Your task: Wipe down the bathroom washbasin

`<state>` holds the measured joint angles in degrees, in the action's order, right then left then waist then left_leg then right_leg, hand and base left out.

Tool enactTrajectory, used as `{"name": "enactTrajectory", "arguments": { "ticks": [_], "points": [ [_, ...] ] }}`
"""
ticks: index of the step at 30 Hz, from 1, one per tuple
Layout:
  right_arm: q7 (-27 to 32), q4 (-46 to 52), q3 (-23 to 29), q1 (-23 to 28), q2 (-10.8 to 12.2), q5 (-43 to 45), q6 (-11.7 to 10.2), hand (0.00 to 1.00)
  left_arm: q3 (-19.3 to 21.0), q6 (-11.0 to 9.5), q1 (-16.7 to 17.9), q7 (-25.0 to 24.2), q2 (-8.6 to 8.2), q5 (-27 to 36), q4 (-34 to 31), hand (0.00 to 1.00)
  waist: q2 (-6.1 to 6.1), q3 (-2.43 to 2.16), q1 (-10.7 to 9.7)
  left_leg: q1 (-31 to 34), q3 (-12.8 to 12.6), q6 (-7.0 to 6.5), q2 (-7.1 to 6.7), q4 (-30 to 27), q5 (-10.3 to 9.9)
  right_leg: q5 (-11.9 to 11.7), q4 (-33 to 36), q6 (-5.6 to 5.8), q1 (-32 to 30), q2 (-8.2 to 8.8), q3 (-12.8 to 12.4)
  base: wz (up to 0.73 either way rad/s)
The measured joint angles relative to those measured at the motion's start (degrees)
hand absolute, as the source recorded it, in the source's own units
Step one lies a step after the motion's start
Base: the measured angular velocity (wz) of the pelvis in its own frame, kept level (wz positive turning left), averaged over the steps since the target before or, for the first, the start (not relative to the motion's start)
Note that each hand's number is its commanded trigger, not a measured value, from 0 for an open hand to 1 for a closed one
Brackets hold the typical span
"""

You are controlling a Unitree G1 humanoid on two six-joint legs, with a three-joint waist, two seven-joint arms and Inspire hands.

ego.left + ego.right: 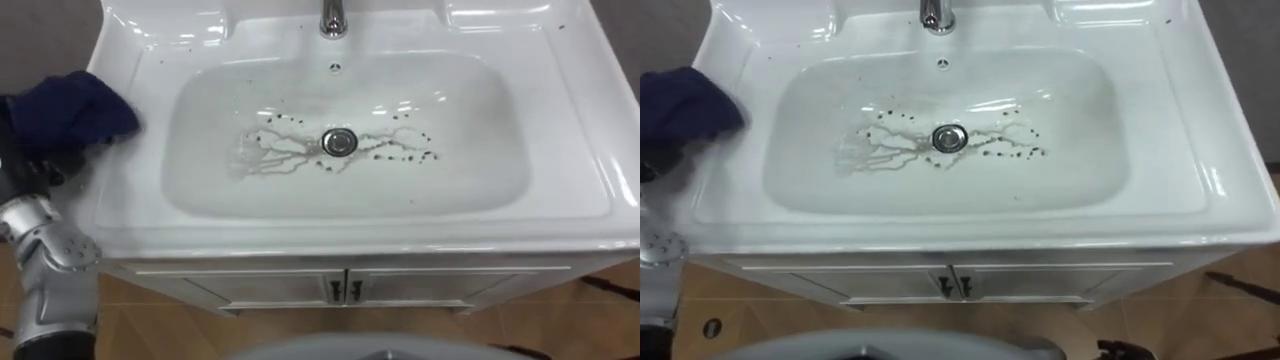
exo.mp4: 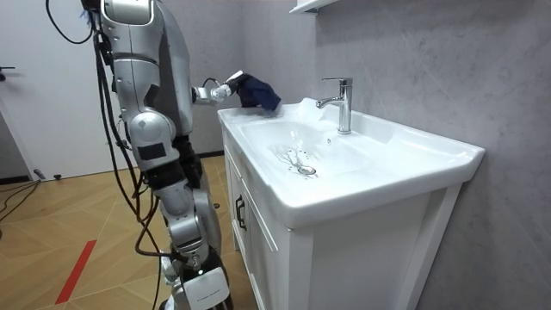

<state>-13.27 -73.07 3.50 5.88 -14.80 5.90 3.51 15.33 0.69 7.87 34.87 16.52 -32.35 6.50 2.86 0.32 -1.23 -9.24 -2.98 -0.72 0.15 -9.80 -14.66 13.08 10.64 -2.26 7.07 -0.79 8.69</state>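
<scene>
A white basin [image 1: 560, 150] lies before me, with brownish streaks and dark specks [image 1: 290, 150] spread around its drain [image 1: 339, 141]. My left hand [image 1: 32, 160] is shut on a bunched dark blue cloth [image 1: 70, 110], which it holds over the basin's left rim, apart from the dirty bowl. The cloth [image 2: 258, 93] hangs just above the far corner of the counter in the room view. My right hand [image 2: 188, 169] hangs low by my hip there.
A chrome faucet [image 1: 332, 18] stands at the back middle of the basin. A white cabinet with two doors [image 1: 340, 290] is under the basin. I stand close to its front edge on a wooden floor [image 2: 77, 224]; a grey wall [image 2: 430, 69] rises behind.
</scene>
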Motion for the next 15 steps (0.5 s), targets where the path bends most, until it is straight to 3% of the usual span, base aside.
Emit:
{"name": "enactTrajectory", "arguments": {
  "ticks": [6, 15],
  "points": [
    [-0.04, -0.26, 0.01, 2.04, 0.00, -1.06, -1.11, 0.00, -1.12, -3.73, 0.25, 1.30, -0.07, -1.24, -6.84, 1.00, -0.23, -0.03, -0.20, -1.40, 0.01, 0.00, 0.10, 0.18, 0.00, -0.01, -0.10, 0.00, 1.25, -0.14, -0.20, -0.02],
    [-0.19, -3.19, -0.18, 2.11, 0.11, -1.09, -1.03, 0.00, -2.40, -6.49, 0.25, 3.44, -0.04, -3.61, -10.72, 1.00, -0.22, -0.13, -0.93, -1.41, 0.01, 0.00, -0.02, -0.06, 0.00, 0.00, -0.35, -0.01, 1.29, -0.01, 0.07, 0.01]
  ]
}}
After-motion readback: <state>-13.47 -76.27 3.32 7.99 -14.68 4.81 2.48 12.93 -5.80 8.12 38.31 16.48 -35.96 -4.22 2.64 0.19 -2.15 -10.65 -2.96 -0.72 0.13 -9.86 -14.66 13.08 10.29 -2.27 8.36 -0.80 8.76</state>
